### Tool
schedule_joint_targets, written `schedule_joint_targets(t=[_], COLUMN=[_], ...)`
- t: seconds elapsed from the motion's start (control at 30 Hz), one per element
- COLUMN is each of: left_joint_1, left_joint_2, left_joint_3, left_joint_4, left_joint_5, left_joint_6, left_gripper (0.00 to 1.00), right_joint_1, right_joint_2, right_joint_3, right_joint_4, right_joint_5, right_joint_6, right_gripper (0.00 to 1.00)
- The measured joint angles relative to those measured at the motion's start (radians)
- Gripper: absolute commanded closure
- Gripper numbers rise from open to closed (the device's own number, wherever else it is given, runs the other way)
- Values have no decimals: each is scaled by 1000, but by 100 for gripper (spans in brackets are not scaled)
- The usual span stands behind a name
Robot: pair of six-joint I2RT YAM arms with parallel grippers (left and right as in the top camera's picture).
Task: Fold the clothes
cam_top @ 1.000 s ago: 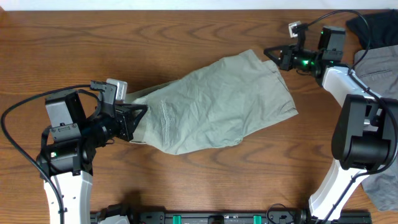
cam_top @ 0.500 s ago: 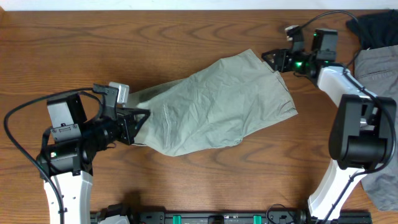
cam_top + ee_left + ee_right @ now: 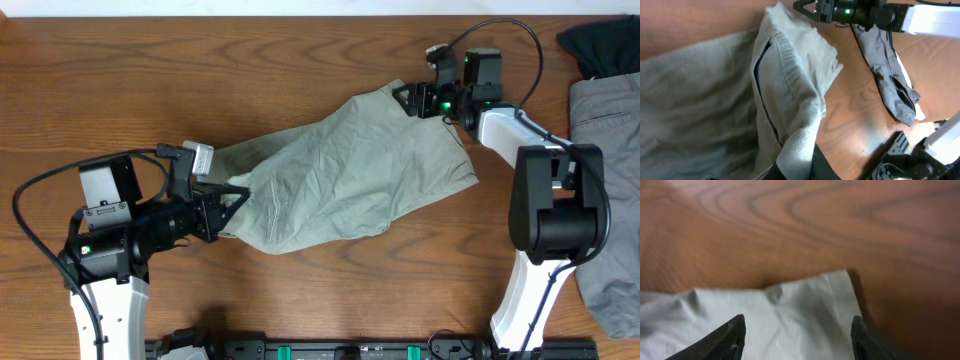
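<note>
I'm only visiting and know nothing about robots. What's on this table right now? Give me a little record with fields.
Surface: wooden table
Main item: khaki-green shorts, lying rumpled across the middle
Left gripper: shut, pinching the shorts' near end
Right gripper: open, over the shorts' far corner
Other items: grey garment and black garment by the right arm, neither touched
Folding: not finished
</note>
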Motion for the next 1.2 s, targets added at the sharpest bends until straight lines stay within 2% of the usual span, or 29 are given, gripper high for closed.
schedule_joint_targets(t=[0.27, 0.7, 1.0, 1.1, 1.2], left_joint_1=[0, 0, 0, 0, 0], left_joint_2=[-1, -1, -2, -2, -2], left_joint_3=[0, 0, 0, 0, 0], left_joint_4=[76, 81, 84, 85, 85], left_joint_5=[1, 1, 1, 1, 1], left_joint_6=[10, 9, 9, 9, 9], left_gripper=[94, 94, 94, 94, 94], right_joint_1=[2, 2, 2, 1, -5], right_joint_2=[5, 158, 169, 177, 185], right_joint_3=[0, 3, 8, 8, 8], right_joint_4=[156, 238, 208, 202, 194], right_joint_5=[32, 30, -80, -138, -189], right_joint_6=[-5, -10, -13, -15, -9], right_gripper=[32, 34, 56, 75, 90])
